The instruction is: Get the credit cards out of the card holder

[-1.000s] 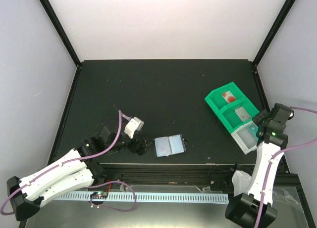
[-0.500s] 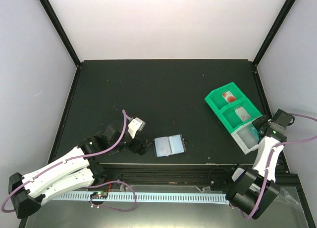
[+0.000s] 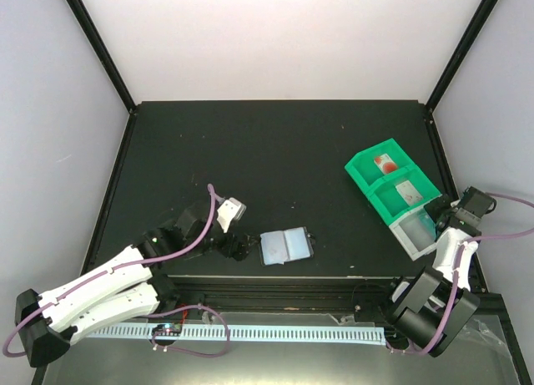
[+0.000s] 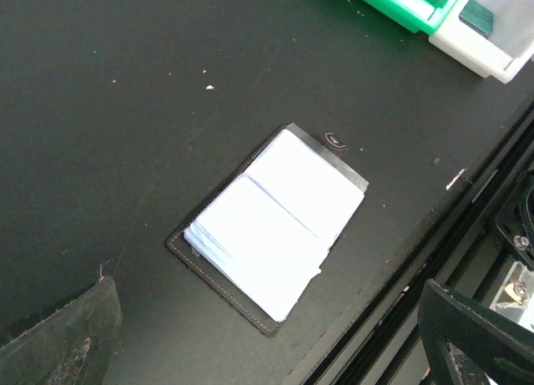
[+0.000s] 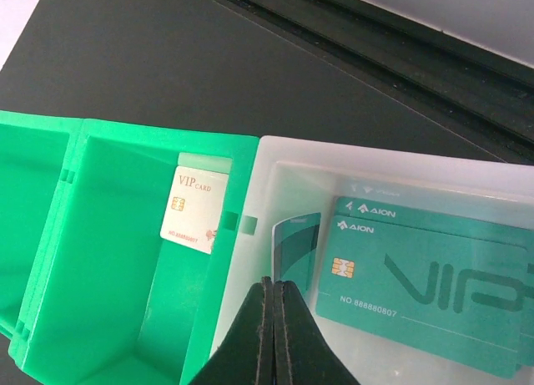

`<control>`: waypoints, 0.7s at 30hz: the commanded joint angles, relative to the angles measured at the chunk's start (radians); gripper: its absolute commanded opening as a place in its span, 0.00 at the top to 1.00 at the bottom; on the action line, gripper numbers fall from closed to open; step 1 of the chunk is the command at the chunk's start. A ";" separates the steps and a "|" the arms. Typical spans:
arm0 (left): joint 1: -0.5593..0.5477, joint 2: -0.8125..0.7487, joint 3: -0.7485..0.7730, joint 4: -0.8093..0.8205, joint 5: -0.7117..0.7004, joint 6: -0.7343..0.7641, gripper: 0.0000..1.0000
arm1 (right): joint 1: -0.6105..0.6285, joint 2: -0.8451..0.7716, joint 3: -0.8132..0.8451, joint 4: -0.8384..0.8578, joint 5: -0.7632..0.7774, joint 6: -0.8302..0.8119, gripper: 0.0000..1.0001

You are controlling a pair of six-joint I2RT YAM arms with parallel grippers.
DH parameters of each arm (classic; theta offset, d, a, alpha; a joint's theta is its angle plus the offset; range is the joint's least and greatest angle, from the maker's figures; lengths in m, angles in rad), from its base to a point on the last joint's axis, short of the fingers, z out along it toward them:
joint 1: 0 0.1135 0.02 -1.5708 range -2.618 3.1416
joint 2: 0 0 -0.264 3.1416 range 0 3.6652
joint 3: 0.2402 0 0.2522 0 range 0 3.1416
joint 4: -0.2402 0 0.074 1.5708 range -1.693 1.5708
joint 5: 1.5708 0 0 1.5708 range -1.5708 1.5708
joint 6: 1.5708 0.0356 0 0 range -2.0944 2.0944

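Note:
The card holder [image 3: 285, 245] lies open near the table's front edge, its pale inner sleeves facing up [image 4: 275, 222] and its snap tab on the right side. My left gripper [image 3: 232, 248] hovers just left of it, open, with nothing between the fingers [image 4: 58, 339]. Credit cards lie in the compartment tray: two teal ones [image 5: 417, 293] flat in the white end compartment, a third teal one on edge beside them, and a white VIP card [image 5: 196, 210] in the green compartment. My right gripper [image 5: 271, 286] is shut on the third teal card, above the white compartment's wall.
The green compartment tray [image 3: 364, 169] with its white end compartment [image 3: 406, 240] sits at the right side of the table. The far green compartment holds a card with a red mark [image 3: 385, 162]. A black rail [image 3: 284, 278] runs along the front edge, just in front of the holder.
My right arm has folded back toward its base, with its gripper still by the white compartment. My left arm has shifted slightly. The card holder has not moved.

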 commanded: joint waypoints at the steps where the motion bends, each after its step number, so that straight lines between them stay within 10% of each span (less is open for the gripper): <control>1: 0.005 -0.011 0.029 -0.004 0.038 0.012 0.01 | -0.005 0.011 -0.005 0.058 -0.041 -0.045 0.99; 21: 0.005 0.009 0.050 -0.032 0.072 0.017 0.01 | -0.004 0.059 0.032 -0.007 0.087 0.010 0.82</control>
